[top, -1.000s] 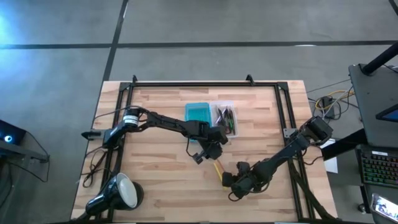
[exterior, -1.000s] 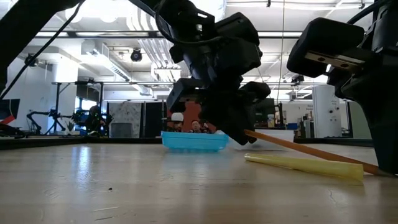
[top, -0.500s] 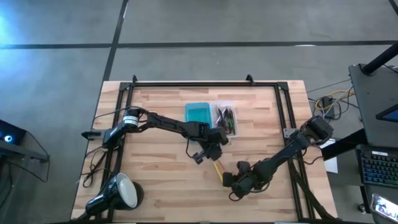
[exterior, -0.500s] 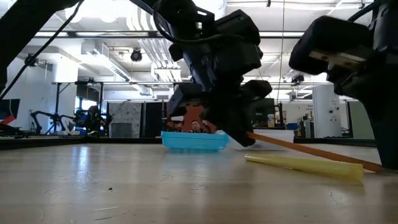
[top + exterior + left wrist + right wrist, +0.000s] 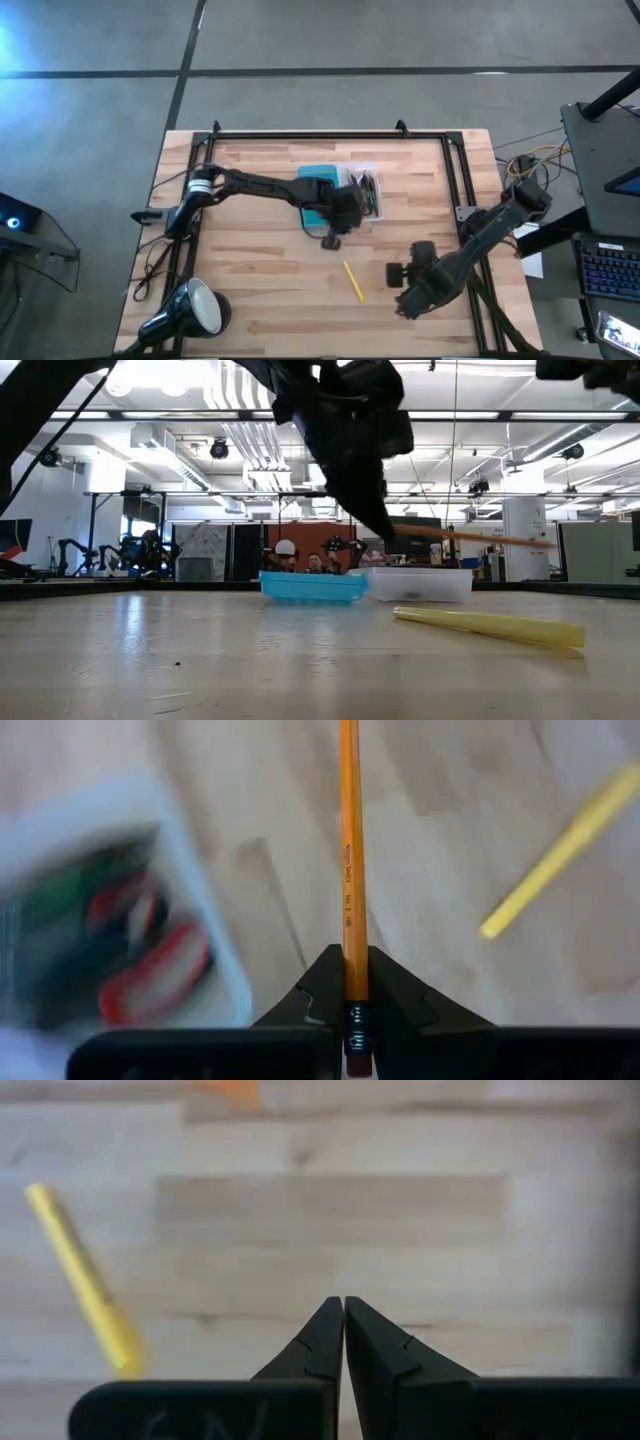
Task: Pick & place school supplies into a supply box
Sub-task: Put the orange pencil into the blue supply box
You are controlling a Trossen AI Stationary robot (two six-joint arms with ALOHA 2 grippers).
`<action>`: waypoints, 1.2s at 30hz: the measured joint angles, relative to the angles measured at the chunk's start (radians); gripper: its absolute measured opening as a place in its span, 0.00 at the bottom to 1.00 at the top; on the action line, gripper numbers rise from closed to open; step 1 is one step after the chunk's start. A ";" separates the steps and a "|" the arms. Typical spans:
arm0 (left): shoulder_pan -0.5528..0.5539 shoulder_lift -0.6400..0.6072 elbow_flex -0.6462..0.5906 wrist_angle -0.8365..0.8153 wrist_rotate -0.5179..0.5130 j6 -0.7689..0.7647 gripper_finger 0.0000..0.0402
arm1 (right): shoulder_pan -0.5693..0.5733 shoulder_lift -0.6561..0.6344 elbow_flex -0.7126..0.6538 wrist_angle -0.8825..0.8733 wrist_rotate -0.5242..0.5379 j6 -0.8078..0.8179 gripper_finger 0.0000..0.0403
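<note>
Gripping an orange pencil [image 5: 348, 870] between its fingers, the left gripper [image 5: 337, 215] hangs beside the supply box [image 5: 340, 188]. Near it, a yellow pen [image 5: 353, 281] lies on the counter [image 5: 250, 290]; the right gripper [image 5: 343, 1335], fingers pinched together empty, hovers beside the pen.

Orange pencil [image 5: 348, 870] clamped in left end effector [image 5: 348, 982]; yellow pen [image 5: 352, 281] flat on table; clear tray [image 5: 420, 584] holds scissors.
</note>
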 joint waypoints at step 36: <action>0.060 -0.135 -0.396 0.571 -0.375 -1.571 0.02 | 0.015 -0.461 -0.404 -0.181 0.052 -0.049 0.02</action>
